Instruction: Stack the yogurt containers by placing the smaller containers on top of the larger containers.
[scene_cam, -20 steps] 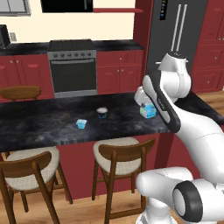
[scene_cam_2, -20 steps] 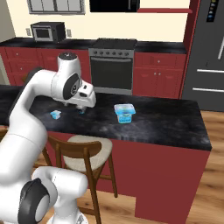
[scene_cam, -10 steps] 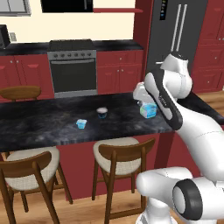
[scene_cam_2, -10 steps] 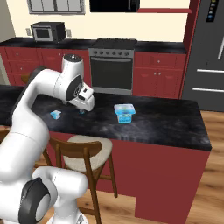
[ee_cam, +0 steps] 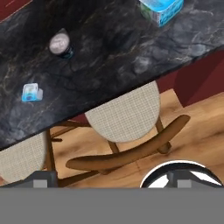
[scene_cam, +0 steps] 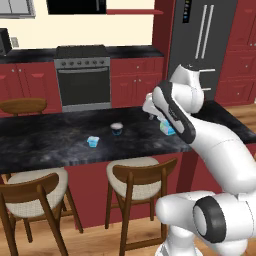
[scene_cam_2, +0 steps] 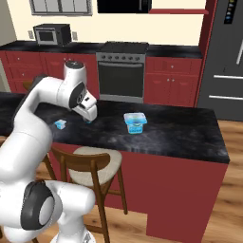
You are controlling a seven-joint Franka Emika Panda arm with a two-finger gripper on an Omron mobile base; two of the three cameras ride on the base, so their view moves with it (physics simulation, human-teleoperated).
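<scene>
On the dark stone counter [scene_cam: 45, 145] stand three yogurt containers. The larger pale blue-and-white pack [scene_cam_2: 135, 122] is on the right; in the left base view the pack [scene_cam: 168, 130] is partly hidden behind my arm. A dark teal cup with a white top [scene_cam: 117, 129] and a light-blue tub [scene_cam: 93, 141] sit further left, apart from each other. My gripper [scene_cam_2: 89, 115] hovers above the counter between cup and pack, open and holding nothing. Looking down from the hand, I see the cup [ee_cam: 61, 44], the tub [ee_cam: 31, 92] and the pack [ee_cam: 161, 9].
Two wooden stools with pale seats [scene_cam: 139, 172] [scene_cam: 30, 187] stand under the counter's front edge. Below the hand, two stool seats show. An oven [scene_cam: 82, 82] and red cabinets line the back wall; a dark fridge [scene_cam: 205, 40] stands at the right.
My hand has drifted a little to the left above the counter, away from the pack. The jaws have spread slightly wider. The containers have not moved.
</scene>
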